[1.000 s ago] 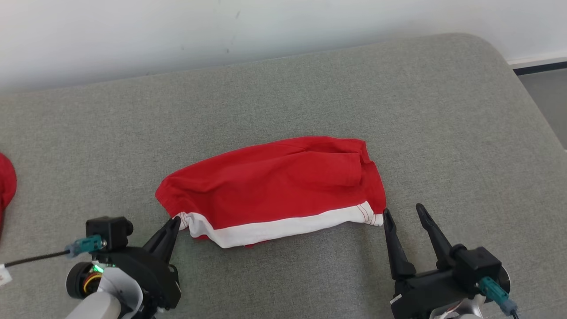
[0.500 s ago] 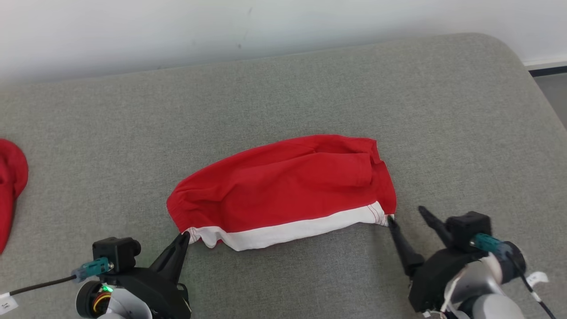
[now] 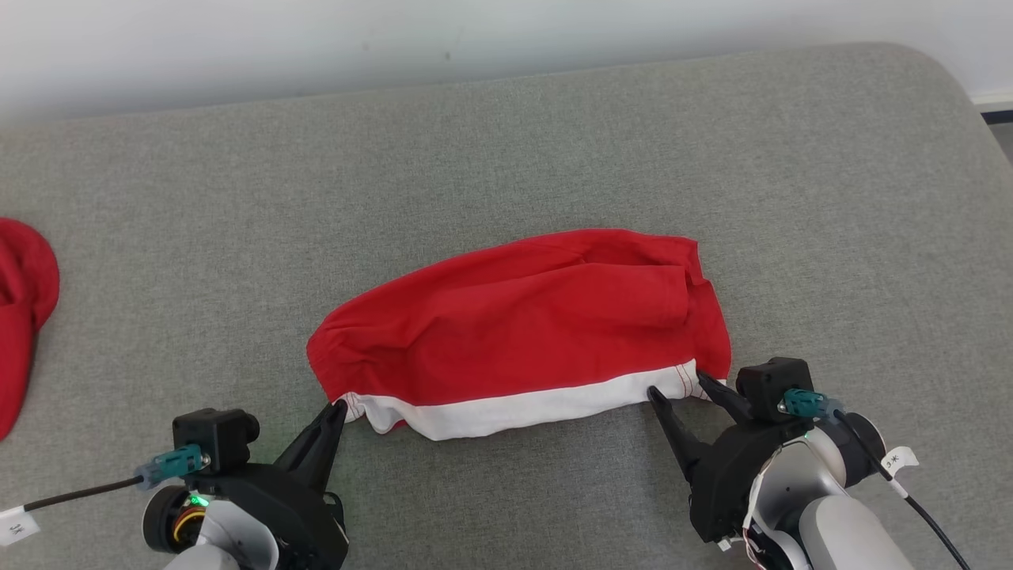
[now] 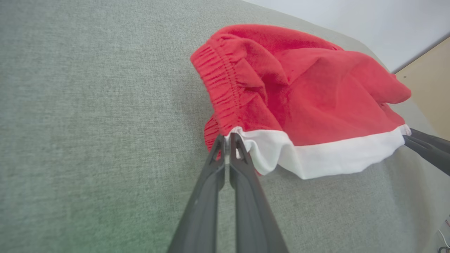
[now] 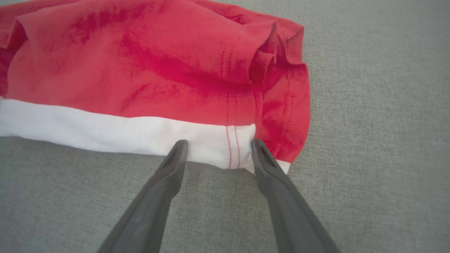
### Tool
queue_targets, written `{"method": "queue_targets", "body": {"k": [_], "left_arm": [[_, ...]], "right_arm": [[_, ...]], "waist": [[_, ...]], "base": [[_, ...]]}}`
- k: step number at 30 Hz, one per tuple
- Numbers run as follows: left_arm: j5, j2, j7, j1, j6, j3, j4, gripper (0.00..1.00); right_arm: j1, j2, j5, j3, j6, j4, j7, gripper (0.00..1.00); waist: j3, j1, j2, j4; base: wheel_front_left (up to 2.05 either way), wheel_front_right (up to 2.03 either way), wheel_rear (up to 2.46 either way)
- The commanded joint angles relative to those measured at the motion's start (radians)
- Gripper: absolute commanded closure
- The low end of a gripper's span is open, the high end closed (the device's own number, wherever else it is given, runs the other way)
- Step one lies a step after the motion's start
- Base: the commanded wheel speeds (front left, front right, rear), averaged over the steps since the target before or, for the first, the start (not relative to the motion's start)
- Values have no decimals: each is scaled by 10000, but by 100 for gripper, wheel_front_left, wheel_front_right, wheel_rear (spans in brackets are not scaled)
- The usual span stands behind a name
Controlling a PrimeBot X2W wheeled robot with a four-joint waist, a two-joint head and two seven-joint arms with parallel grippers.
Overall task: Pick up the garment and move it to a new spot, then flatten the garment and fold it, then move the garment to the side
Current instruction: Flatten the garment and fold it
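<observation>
Right claw (image 3: 677, 385): a second ago only its inner finger touched the hem corner. Now it has swung in and its fingers stand apart, one on each side of the white band's right end. In the right wrist view the claw (image 5: 218, 143) has both tips at the band's edge and nothing is clamped.
Left claw (image 3: 339, 408): unchanged, pinched shut on the white band's left corner. The left wrist view shows the tips (image 4: 227, 138) closed on cloth just under the gathered waistband.
Camera: the head view has shifted since a second ago, so the whole scene sits differently in it.
Garment (image 3: 522, 317): red shorts with a white hem band, lying across the middle of the grey cushioned surface (image 3: 506, 142). The lie is much as before, with the band toward the robot.
Edges: the hem sags between the two claws, and the far red edge is rumpled, with a fold at the right end.
Open room: there is bare grey fabric behind the garment up to the wall (image 3: 475, 32), and wide on the right to the rounded corner.
Left side: another red cloth (image 3: 24, 317) lies at the edge, well apart.
</observation>
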Motion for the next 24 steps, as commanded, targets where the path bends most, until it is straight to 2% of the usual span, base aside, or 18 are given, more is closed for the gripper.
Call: {"method": "queue_targets", "body": {"k": [1, 4, 8, 9, 13, 14, 19, 24], "left_arm": [[97, -13, -12, -112, -36, 20, 8, 100], [73, -5, -30, -144, -37, 40, 21, 100], [52, -24, -59, -196, -53, 49, 50, 100], [44, -33, -70, -199, -61, 51, 52, 100], [27, -36, -82, -262, -89, 60, 63, 100], [29, -26, -98, -286, -92, 72, 59, 100], [-7, -14, -281, -333, -143, 182, 26, 100], [-306, -123, -835, -219, -316, 560, -167, 100]], "right_arm": [[-97, 81, 108, 2, 32, 65, -12, 14], [-73, 128, 83, -8, 32, 193, 31, 15], [-99, 198, 143, -4, 32, 299, 31, 23], [-105, 203, 152, 5, 32, 315, 57, 29], [-159, 236, 190, 34, 32, 368, 56, 72], [-192, 253, 195, 53, 32, 378, 35, 100], [-319, 211, 227, 141, 32, 286, -254, 100], [-417, 125, 456, 12, 32, -136, -1001, 100]], "waist": [[64, 0, -1, 29], [125, 0, -1, 42], [186, 0, -1, 52], [198, 0, -1, 51], [244, 0, -1, 48], [253, 0, -1, 43], [253, 0, -1, 13], [118, 0, -1, -29]], "base": [[0, 0, 0], [0, 0, 0], [0, 0, 0], [0, 0, 0], [0, 0, 0], [0, 0, 0], [0, 0, 0], [0, 0, 0]]}}
